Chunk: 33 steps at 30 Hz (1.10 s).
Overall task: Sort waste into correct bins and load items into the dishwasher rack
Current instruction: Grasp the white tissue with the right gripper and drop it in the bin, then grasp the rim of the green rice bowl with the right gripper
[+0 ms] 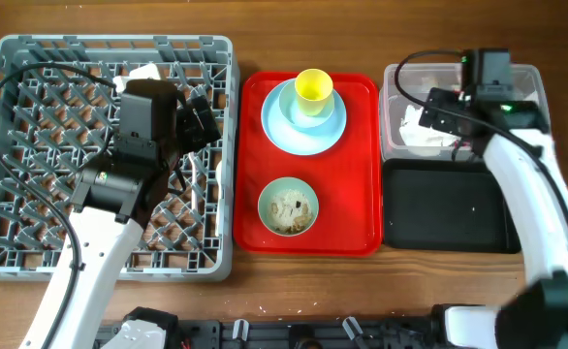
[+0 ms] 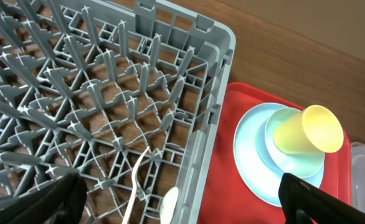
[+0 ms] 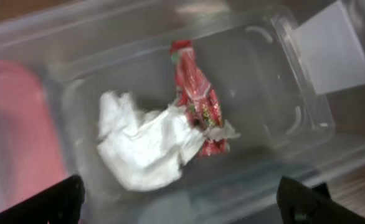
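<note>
the dishwasher rack [image 1: 32,223] fills the left of the table. the left gripper [image 2: 182,202] hovers over its far right part, jaws spread wide and empty. the red tray [image 1: 362,165] sits in the middle. right of it the clear tub [image 1: 526,78] lies far and the black tray [image 1: 449,208] near, with nothing in it. the right gripper [image 3: 182,199] hangs over the tub, jaws wide too, nothing held.

on the red tray the blue plate [image 1: 279,131] lies at the far end with the yellow cup [image 1: 313,87] on it, and the green bowl [image 1: 265,199] is near. the napkin [image 3: 145,146] and red wrapper [image 3: 195,93] touch each other inside the tub. the fork [image 2: 139,177] and spoon [image 2: 170,202] lie in the rack under the left gripper. rice scraps [image 1: 289,206] sit in the bowl.

the cup looks like the next load: reach right, pinch one wall of its rim from above, lift clear of the plate, then seat it between pegs so it cannot tip.
</note>
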### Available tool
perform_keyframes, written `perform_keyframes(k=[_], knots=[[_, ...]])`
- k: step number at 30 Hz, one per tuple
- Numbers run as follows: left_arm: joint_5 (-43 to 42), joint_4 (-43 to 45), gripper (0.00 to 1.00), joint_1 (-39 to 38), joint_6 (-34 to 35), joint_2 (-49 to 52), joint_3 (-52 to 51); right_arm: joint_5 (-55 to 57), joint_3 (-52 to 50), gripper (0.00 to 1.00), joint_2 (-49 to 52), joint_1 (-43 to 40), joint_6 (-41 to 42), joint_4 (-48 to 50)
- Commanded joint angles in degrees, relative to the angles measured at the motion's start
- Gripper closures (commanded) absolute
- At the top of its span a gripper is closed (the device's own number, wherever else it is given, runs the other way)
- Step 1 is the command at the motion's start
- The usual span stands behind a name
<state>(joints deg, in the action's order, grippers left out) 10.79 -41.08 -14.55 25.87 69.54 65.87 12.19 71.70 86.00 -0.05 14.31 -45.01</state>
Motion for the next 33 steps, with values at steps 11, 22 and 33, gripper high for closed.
perform_keyframes(k=[11, 22, 33], knots=[[-0.09, 0.13, 0.00, 0.31, 0.50, -0.09, 0.52, -34.84, -3.43, 0.47, -19.41, 29.00, -5.77, -14.60], [-0.07, 0.13, 0.00, 0.31, 0.50, -0.09, 0.52, -23.98, -13.44, 0.64, 0.79, 48.59, 3.32, 4.79], [-0.07, 0.13, 0.00, 0.31, 0.52, -0.09, 0.52, -2.69, -13.75, 0.95, 7.56, 48.37, 12.55, 12.04]])
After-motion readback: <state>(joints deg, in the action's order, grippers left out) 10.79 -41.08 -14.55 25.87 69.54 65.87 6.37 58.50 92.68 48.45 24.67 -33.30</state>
